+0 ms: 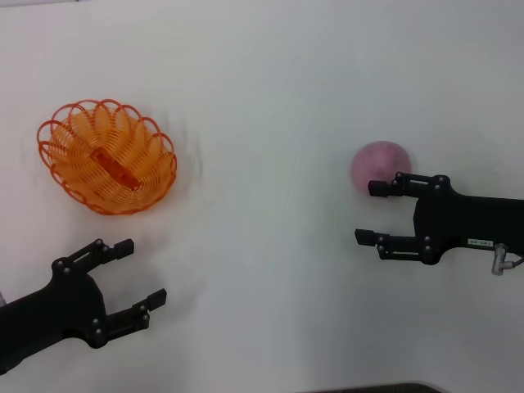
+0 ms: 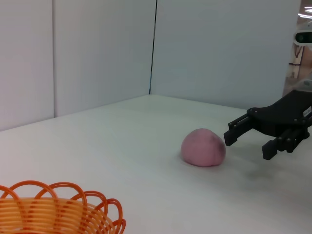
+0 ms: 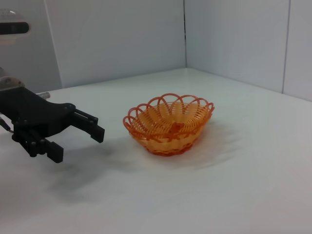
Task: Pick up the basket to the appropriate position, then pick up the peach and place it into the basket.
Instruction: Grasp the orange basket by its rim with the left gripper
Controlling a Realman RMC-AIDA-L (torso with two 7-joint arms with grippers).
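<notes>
Apparently apart: spread right hand (image 1: pixel 370 212) beside peach (image 1: pixel 379 164).

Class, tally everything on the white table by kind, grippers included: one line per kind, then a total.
Orange wire basket: 1
Pink peach: 1
Black grippers, both open: 2, the left gripper near the basket, the right gripper beside the peach
Total: 4

Both grippers, the left gripper (image 1: pixel 137 272) and the right gripper (image 1: pixel 370 212), are matte black, angular, with small screws; the right carries a white label and a silver fitting.
</notes>
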